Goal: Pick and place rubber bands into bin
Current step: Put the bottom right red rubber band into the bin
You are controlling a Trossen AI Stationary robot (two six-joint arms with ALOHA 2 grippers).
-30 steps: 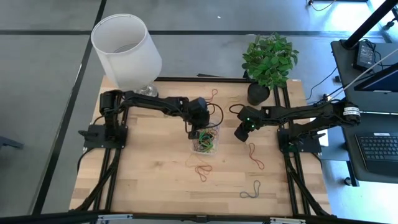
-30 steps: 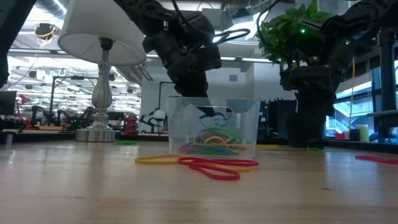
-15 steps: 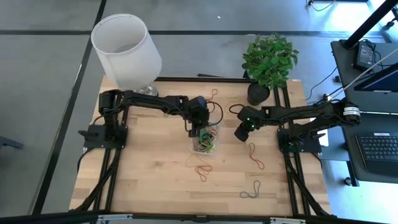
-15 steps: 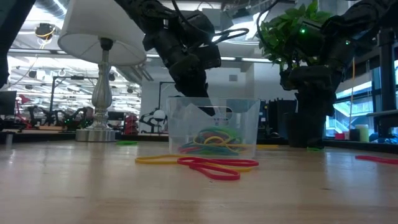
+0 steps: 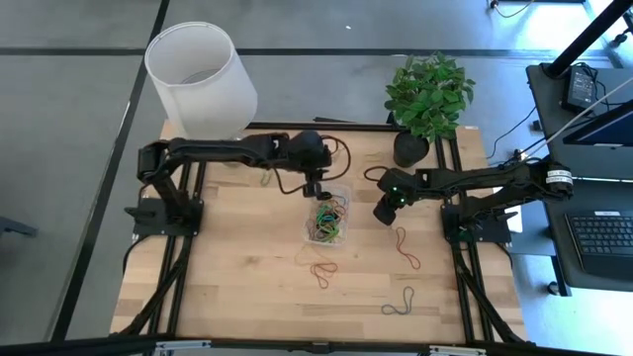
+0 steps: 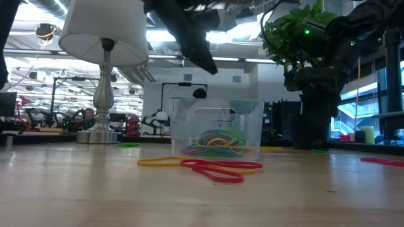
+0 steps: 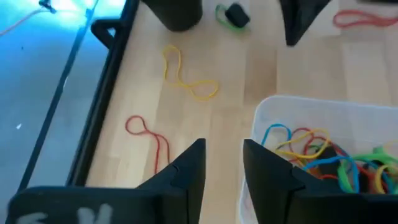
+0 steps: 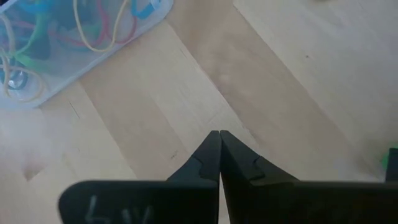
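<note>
Left gripper (image 7: pixel 222 163): narrowly open, empty, above bin (image 5: pixel 341 188) rim
Next: approach red band low with right gripper, pinch one strand
Right gripper (image 8: pixel 219 152): closed, waiting beside bin

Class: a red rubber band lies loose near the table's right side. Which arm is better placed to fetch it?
Probably the right: its claw hangs just above that red band, while the left claw hangs at the bin.

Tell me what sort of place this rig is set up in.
Probably a robotics lab or workshop. The low view shows an open hall with ceiling lights and equipment benches behind the table; the high view shows a desk with a keyboard beside it.
</note>
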